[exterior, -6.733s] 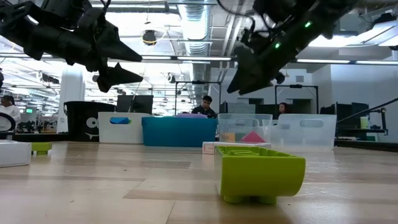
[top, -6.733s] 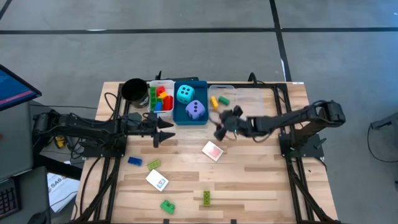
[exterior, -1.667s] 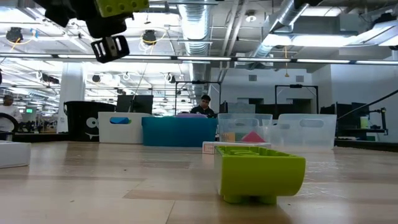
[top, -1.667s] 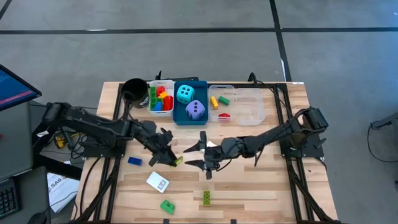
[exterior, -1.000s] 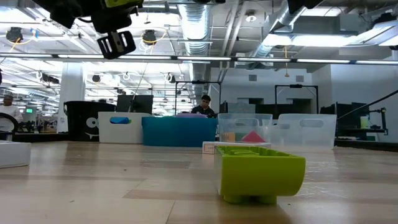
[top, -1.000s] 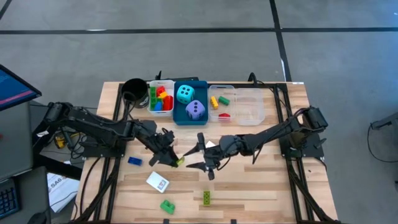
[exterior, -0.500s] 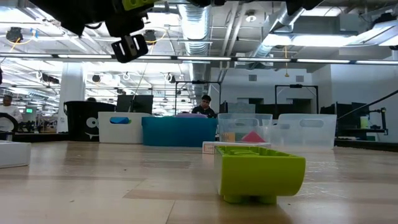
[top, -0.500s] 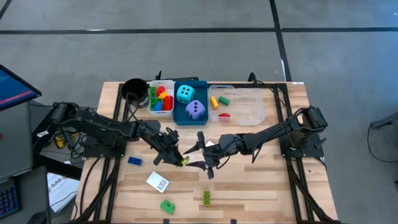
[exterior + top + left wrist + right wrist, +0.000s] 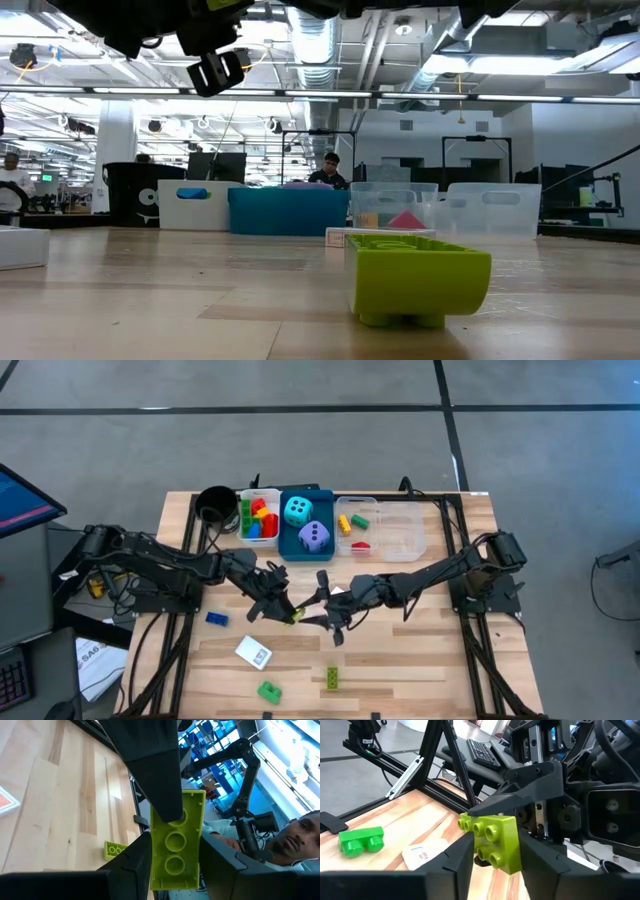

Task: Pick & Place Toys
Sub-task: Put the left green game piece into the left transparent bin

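Note:
A lime brick [image 9: 492,842] hangs above the table's middle between both grippers. My left gripper [image 9: 287,612] reaches in from the left and is shut on it. My right gripper [image 9: 322,612] reaches in from the right, its fingers against the same brick. On the table lie a blue brick [image 9: 216,619], a white card [image 9: 253,652], a green brick [image 9: 269,691], another lime brick [image 9: 331,678] and a pink-and-white card [image 9: 343,597] under the right gripper. In the low view only parts of both arms show, at the top. My left gripper pinches the lime brick by its two long sides [image 9: 154,870] between its two fingers. The fingers come about level from the table's left and lie along the brick. The brick is lifted clear of the table. My right gripper has a finger [image 9: 462,855] on either side of the brick [image 9: 516,855] near one end. It comes about level from the table's right. The studded face [image 9: 485,840] is turned toward its wrist.
Along the far edge stand a black cup [image 9: 214,505], a white tray [image 9: 243,530] with bricks, a blue tray [image 9: 330,525] with two dice and a clear tray [image 9: 400,530] with a few bricks. Bare wood lies near the right front.
My left gripper has carried the lime brick a little toward the table's right, up to my right gripper. The right gripper has moved up and over the table's middle, and its fingers have drawn together around the brick.

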Controlling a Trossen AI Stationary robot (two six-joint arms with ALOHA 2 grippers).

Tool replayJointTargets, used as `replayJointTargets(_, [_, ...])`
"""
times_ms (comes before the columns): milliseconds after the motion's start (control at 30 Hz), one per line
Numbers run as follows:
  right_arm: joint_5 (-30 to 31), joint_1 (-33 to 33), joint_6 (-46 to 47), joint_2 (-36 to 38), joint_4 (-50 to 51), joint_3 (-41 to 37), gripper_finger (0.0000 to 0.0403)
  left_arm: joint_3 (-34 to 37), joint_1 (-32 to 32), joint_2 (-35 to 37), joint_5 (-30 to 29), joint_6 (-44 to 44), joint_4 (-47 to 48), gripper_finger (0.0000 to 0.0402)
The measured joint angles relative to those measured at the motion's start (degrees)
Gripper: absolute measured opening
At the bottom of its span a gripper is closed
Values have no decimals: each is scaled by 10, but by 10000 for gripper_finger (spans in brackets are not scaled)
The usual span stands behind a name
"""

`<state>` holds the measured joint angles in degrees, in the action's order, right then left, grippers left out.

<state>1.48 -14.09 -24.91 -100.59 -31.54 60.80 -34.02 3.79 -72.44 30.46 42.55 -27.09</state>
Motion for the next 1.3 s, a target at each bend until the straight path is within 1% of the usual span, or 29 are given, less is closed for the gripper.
replayJointTargets(200, [-2,0,-2,0,-3,0,91,0,0,1,7,-1,3,125])
replayJointTargets(300, [-6,0,-5,0,-2,0,64,0,0,1,10,-2,5,134])
replayJointTargets(400, [-4,-2,-12,0,-2,-1,52,0,0,1,6,-26,4,161])
replayJointTargets(533, [-2,-2,-11,0,-3,-1,52,0,0,1,-7,-33,5,210])
replayJointTargets(700, [-1,-4,-10,0,0,0,54,0,-5,1,-4,-33,22,265])
replayJointTargets(767, [-1,-5,-14,0,3,0,54,0,-16,1,22,-33,30,282])
replayJointTargets(867, [0,-10,-21,0,7,0,54,0,-44,1,86,-30,50,300])
replayJointTargets(933, [0,-10,-21,0,7,0,54,0,-68,1,129,-21,64,305])
replayJointTargets(1033, [5,-10,-20,0,11,0,55,0,-106,1,178,-4,88,307])
replayJointTargets(1133, [47,-13,-18,1,29,0,55,0,-138,1,224,-4,113,304])
replayJointTargets(1200, [104,-14,-12,8,59,0,55,0,-155,1,246,-17,122,301])
replayJointTargets(1300, [191,-18,15,27,109,0,55,0,-168,5,250,-71,118,301])
